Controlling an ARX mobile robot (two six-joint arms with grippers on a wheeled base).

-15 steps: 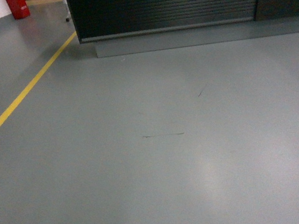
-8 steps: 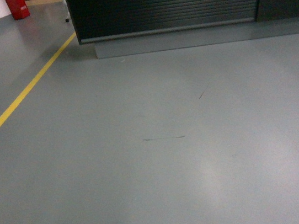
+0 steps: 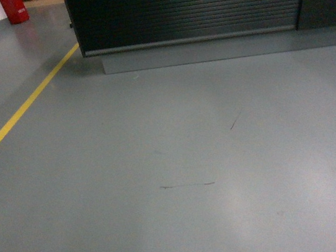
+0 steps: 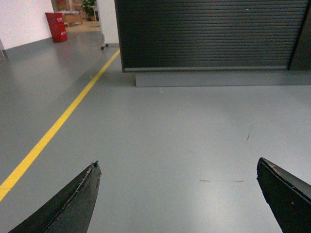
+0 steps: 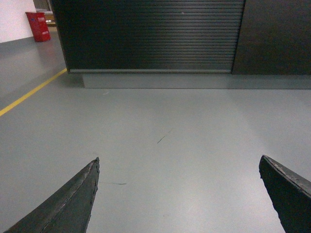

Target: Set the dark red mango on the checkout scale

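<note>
The checkout [image 3: 189,7] fills the top of the head view: a dark counter with a ribbed front panel on a grey plinth [image 3: 226,49]. It also shows ahead in the left wrist view, checkout [image 4: 209,34], and in the right wrist view, checkout [image 5: 150,34]. The dark red mango and the scale are out of view. My left gripper [image 4: 178,165] hangs open over bare grey floor, holding nothing. My right gripper [image 5: 179,161] is open too, with only floor between its fingers. Neither gripper appears in the head view.
A yellow floor line [image 3: 25,108] runs diagonally on the left toward the counter's left corner. A red bin [image 3: 14,10] stands far back left. Thin dark scuff marks [image 3: 187,185] lie on the grey floor ahead.
The counter and its plinth have grown larger and shifted slightly down in the head view; the floor scuffs have slid down the frame, so I have rolled closer to the checkout.
</note>
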